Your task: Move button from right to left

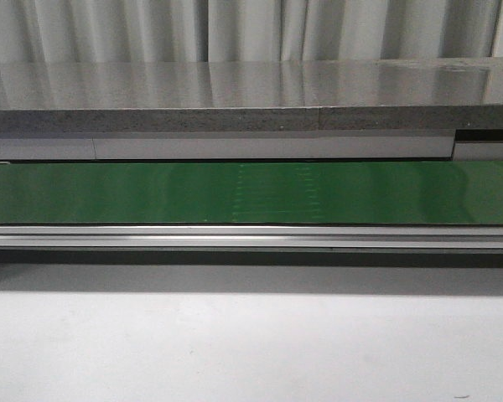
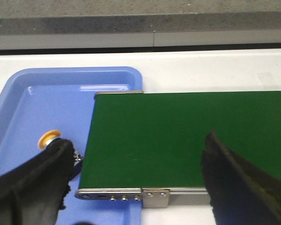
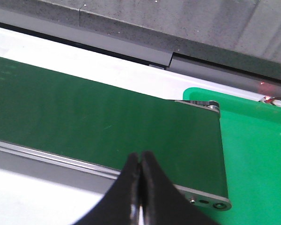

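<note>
A green belt (image 1: 251, 193) runs across the front view, edged by a metal rail (image 1: 251, 236). A grey slab (image 1: 235, 96) stands behind it. Belt ends overhang trays — blue tray (image 2: 18, 108) at one, green tray (image 3: 257, 159) at the other.

We see nothing of the arms in the front view; only the wrist views show our own body. In the left wrist view, the left tool (image 2: 136, 187) has two matte black fingers (image 2: 42, 180) with a rough, slightly frayed-looking surface along the edges, broad at the base and tapering toward rounded tips. The far finger shows a thin paler line along its inner edge. In the right wrist view, the right tool (image 3: 140, 161) is also matte black, its two smooth fingers narrowing to points, with a thin light seam between them. We can make out no cables, screws or markings.
</note>
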